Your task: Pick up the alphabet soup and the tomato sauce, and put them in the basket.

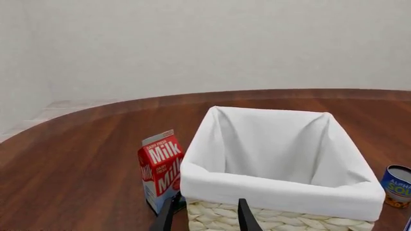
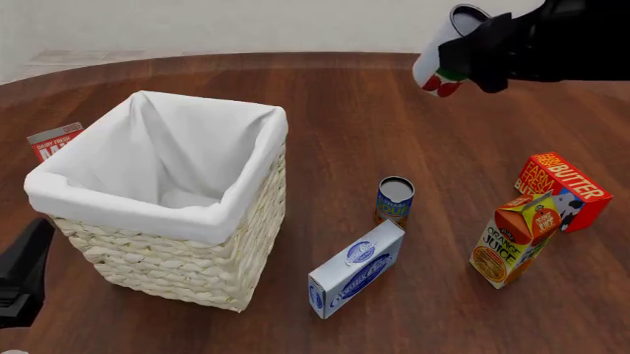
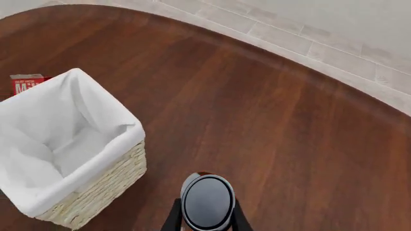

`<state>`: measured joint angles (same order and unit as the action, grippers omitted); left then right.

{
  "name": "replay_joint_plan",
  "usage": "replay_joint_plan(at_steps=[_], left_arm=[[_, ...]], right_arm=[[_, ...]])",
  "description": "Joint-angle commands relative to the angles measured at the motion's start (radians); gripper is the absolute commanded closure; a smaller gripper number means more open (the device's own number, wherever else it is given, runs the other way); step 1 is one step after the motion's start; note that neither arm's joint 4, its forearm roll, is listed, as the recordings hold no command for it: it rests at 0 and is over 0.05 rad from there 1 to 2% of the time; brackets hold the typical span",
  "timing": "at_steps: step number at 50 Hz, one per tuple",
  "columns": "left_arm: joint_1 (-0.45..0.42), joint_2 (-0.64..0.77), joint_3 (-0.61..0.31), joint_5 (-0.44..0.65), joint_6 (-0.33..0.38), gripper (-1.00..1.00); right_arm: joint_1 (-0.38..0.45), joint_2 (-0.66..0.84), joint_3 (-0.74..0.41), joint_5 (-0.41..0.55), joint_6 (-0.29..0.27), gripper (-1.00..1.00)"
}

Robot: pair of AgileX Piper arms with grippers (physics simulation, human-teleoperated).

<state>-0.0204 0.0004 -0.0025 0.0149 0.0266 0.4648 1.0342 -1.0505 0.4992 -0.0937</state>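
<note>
White and red, the sauce [image 2: 440,65] was pinched in the right gripper [image 2: 471,53], high over the far right of the table [image 2: 355,103] and well away from the basket [image 2: 236,243], so the step in hand looked like carrying the first can over. The soup [image 2: 395,200] stood on the table between the basket and the juice [image 2: 514,240], untouched, and the left gripper [image 1: 205,214] was spread open with nothing in it, low by the basket near the milk [image 1: 160,171]. Next, the right arm would likely need to move left until the sauce hung over the white cloth, then come down and let go.
</note>
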Motion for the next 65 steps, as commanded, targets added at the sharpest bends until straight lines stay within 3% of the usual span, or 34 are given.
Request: replay_joint_plan(at_steps=[1,65], left_arm=[[-0.001,0.0,0.0,0.002,0.001,-1.0],[0.006,0.0,0.0,-0.004,-0.018,-1.0]], right_arm=[[0.072,0.028,-0.036,-0.011,0.018,1.0],[0.343,0.219,-0.157,-0.092,-0.008,1.0]])
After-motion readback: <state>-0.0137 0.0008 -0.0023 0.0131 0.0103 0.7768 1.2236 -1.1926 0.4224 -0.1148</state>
